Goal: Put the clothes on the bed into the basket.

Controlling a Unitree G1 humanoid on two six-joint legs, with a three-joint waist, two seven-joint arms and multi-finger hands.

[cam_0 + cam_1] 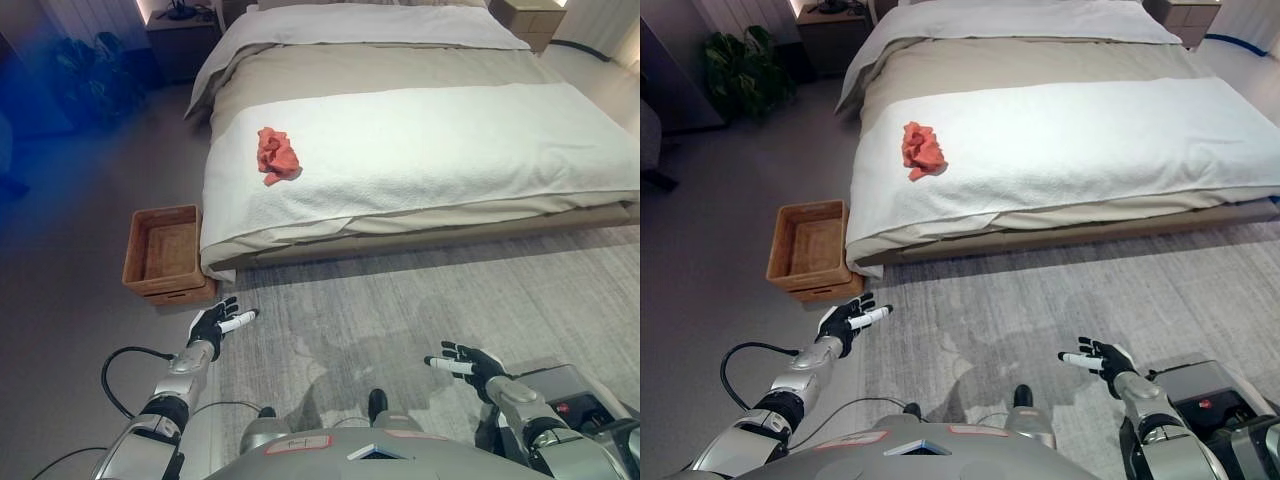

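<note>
A crumpled orange-red cloth (277, 155) lies on the white blanket of the bed (450, 150), near its left edge. A brown woven basket (163, 250) stands on the floor beside the bed's near left corner and looks empty. My left hand (215, 323) is open and empty, high over the floor, short of the basket. My right hand (468, 362) is open and empty over the grey rug, well short of the bed.
A grey rug (400, 300) covers the floor in front of the bed. A dark nightstand (183, 40) stands at the bed's far left, and a potted plant (745, 70) beside it. Another nightstand (530, 20) stands at the far right.
</note>
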